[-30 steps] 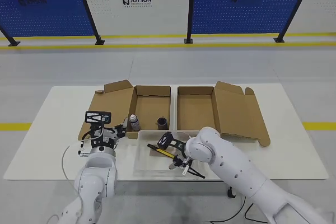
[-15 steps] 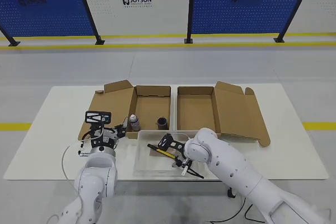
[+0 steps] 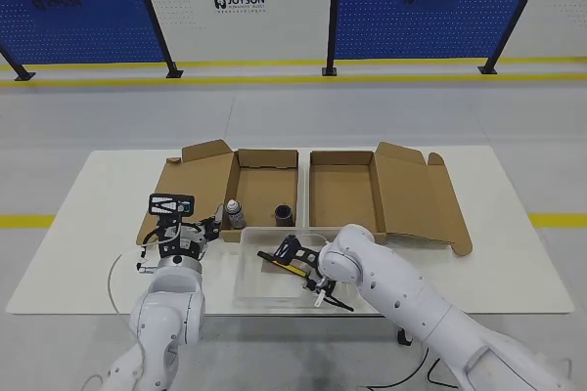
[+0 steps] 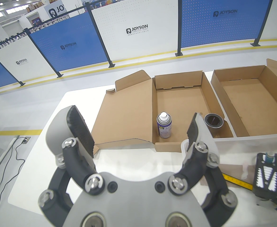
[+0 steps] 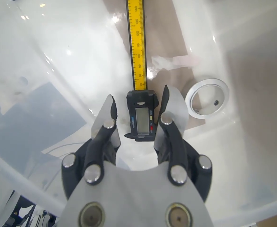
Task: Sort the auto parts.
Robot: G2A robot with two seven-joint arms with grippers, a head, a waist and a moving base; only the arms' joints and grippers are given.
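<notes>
Right wrist view shows my right gripper spread apart inside the clear bin, one finger on each side of the black head of the caliper. A silver ring lies just beside one finger. My left gripper hangs spread apart near the box edge.

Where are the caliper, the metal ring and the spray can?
caliper (image 5: 138, 48), right wrist view, yellow scale bar.
metal ring (image 5: 188, 98), right wrist view, rim.
spray can (image 4: 164, 128), left wrist view, can body.
</notes>
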